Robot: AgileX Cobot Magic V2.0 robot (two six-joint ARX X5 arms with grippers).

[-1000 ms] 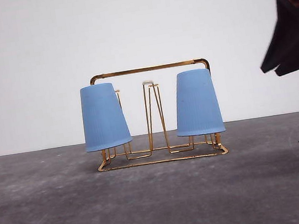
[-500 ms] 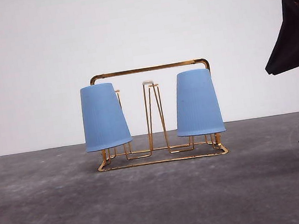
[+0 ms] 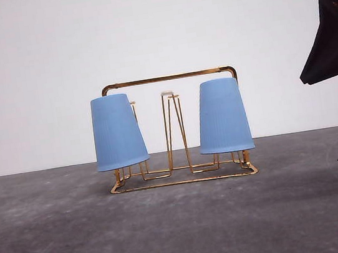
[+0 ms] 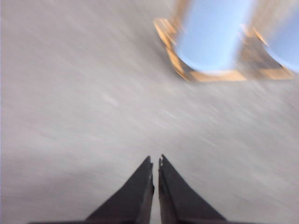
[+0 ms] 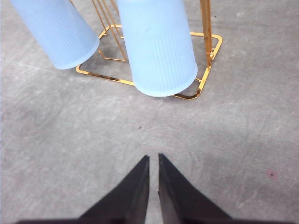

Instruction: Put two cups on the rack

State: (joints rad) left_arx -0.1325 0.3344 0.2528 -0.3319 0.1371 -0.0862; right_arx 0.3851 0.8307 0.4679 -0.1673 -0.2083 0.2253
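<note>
The gold wire rack (image 3: 182, 176) stands mid-table with two light blue ribbed cups upside down on its pegs. The left cup (image 3: 117, 132) leans slightly; the right cup (image 3: 222, 116) hangs straighter. My right arm shows as a dark shape at the upper right. In the right wrist view my right gripper (image 5: 153, 158) is shut and empty, hovering clear of the rack (image 5: 198, 88) and both cups. In the blurred left wrist view my left gripper (image 4: 155, 161) is shut and empty, well away from a cup (image 4: 210, 35) and the rack (image 4: 180, 70).
A grey textured tabletop (image 3: 184, 231) stretches in front of the rack, with a plain white wall (image 3: 143, 29) behind. A small pink speck (image 5: 272, 174) lies on the surface near my right gripper.
My right arm rose slightly and drew toward the right edge between one second ago and half a second ago. My left arm's dark tip left the left edge. Cups and rack stayed still.
</note>
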